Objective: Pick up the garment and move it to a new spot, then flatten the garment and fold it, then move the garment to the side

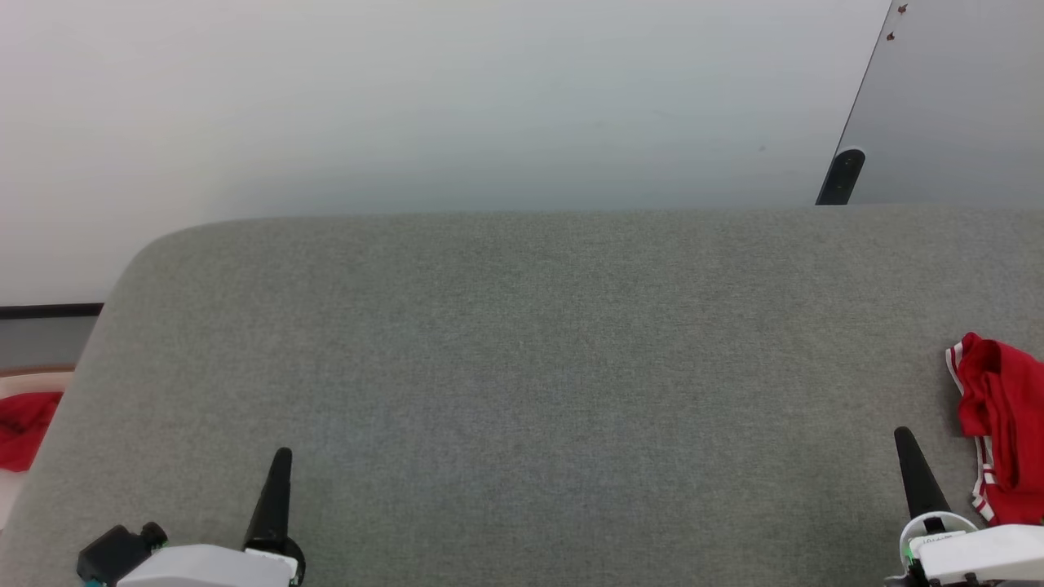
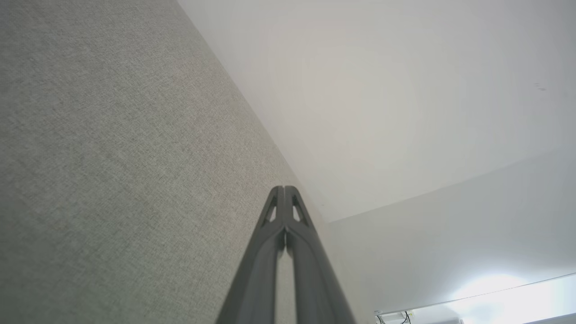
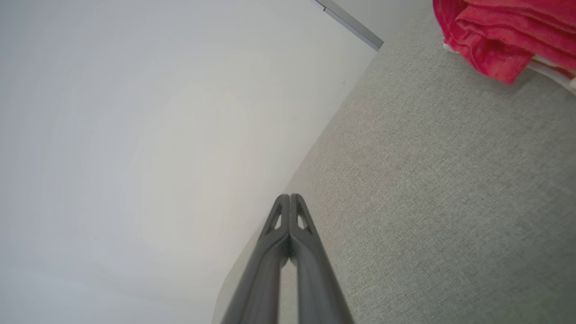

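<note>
Two grippers low in the head view, both pinched fully together and empty. At the lower left, the left gripper (image 1: 281, 456), dark fingers pressed tip to tip, pointing up over the grey fabric surface (image 1: 522, 350). At the lower right, the right gripper (image 1: 902, 436), likewise clamped tight on nothing, its tip near the garment (image 1: 1001, 408) but apart from it.

Garment folded in a layered red stack at the right edge of the grey fabric surface, partly cut off by the picture's border. White trim with thin red stripes along its left and lower edges. In the right wrist view, red folds of the garment (image 3: 490, 31) at the top right corner, lying on the grey weave, well ahead of the sealed tips. In the left wrist view, fingers meeting at the tip (image 2: 284, 191) beside grey fabric, pale wall behind.

Beyond the surface's left edge, a plain red cloth scrap (image 1: 24, 428). Past the far edge, a white wall (image 1: 408, 106), a light grey panel (image 1: 962, 98) at the upper right and a short black post (image 1: 840, 175) at its foot.
</note>
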